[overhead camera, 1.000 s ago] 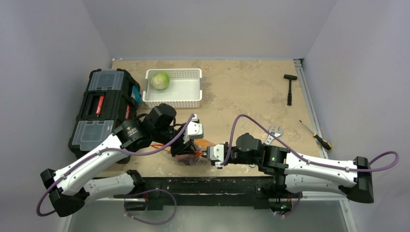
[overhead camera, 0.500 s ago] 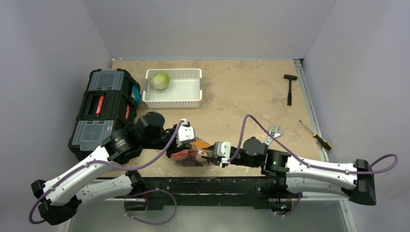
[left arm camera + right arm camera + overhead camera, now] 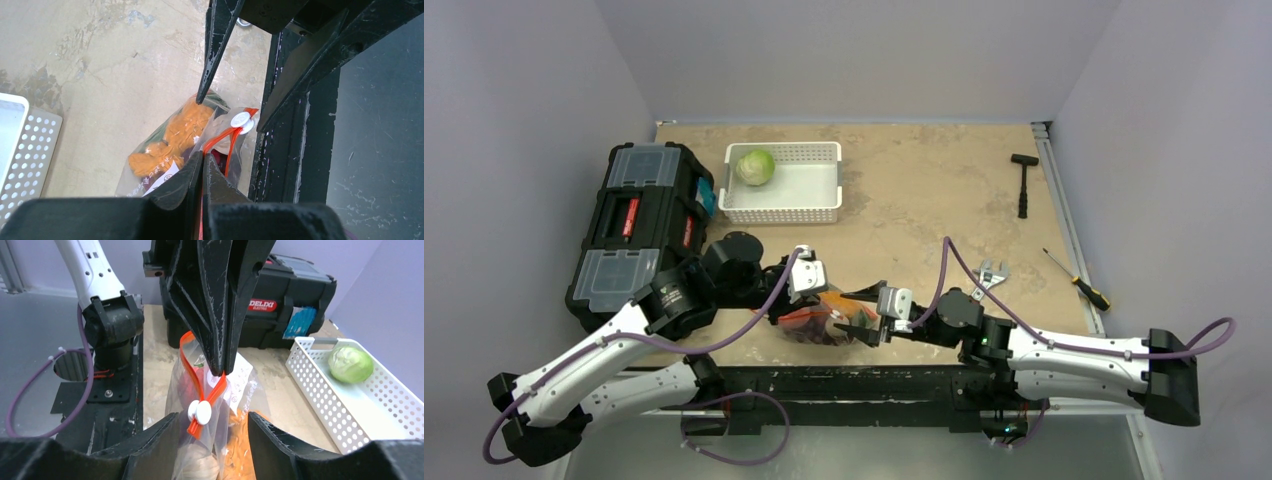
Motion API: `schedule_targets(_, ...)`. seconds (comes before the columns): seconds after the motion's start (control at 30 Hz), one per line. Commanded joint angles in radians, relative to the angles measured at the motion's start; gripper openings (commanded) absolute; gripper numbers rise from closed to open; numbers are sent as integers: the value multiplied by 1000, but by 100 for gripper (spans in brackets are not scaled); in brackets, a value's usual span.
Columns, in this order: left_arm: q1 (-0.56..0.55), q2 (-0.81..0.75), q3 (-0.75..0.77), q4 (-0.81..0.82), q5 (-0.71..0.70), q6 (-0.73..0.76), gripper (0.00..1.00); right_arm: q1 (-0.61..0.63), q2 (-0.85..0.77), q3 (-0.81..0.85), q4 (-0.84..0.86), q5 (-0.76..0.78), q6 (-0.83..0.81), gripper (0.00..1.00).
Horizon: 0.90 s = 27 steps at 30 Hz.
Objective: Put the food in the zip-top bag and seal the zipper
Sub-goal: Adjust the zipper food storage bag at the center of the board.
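Counting one zip-top bag (image 3: 824,322) at the near edge of the table (image 3: 924,200), packed with food. Only some lumpy orange food and a pale round item clear, the rest blurred by plastic. Pinching the zipper (image 3: 200,390) with left gripper (image 3: 203,157), fingers pressed together. Straddling the bag with right gripper (image 3: 211,416), fingers spread. One cabbage (image 3: 754,166) in the far basket (image 3: 824,190).

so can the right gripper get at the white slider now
Probably yes: the right gripper is open, the slider sits between its fingers with nothing blocking, and the left gripper pinches the zipper steady.
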Motion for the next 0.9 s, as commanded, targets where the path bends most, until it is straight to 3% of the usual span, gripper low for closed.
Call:
schedule_targets(0.0,-2,0,4,58,-14,-19,0,-2,1,-3,123,31,11,48)
schedule_targets(0.13,-3,-2,2,55,-19,-20,0,-2,22,0,124,39,-11,38)
schedule_targets(0.43,-3,12,8,56,-25,-24,0,28,68,10,135,82,-58,42)
schedule_targets(0.5,-3,16,13,49,-25,-22,0,30,64,7,148,104,-67,35)
schedule_targets(0.6,-4,18,14,38,-20,-20,0,31,65,15,138,146,-80,6)
schedule_targets(0.67,-3,18,17,16,-10,-7,0,28,60,26,122,114,-51,0)
schedule_targets(0.87,-3,-10,14,0,50,30,29,-11,65,107,-33,-40,16,0)
